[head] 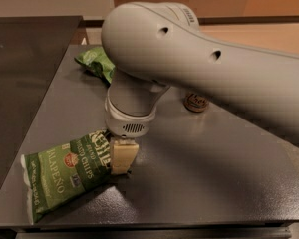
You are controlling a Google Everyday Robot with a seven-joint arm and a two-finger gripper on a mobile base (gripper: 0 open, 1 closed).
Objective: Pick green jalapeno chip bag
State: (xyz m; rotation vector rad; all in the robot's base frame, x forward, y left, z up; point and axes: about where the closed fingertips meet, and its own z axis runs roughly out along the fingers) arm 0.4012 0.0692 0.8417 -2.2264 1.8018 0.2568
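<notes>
The green jalapeno chip bag (65, 171) lies flat on the dark table (199, 173) at the front left, its label facing up. My gripper (121, 164) hangs down from the large grey arm (189, 59) and sits at the bag's right end, touching or just above its edge. The wrist hides the rest of the gripper and the bag's upper right corner.
A second green bag (95, 62) lies at the back left of the table, partly behind the arm. A small brown round object (196, 102) sits right of the wrist. The table's front edge runs just below the chip bag, and its left edge is close beside it.
</notes>
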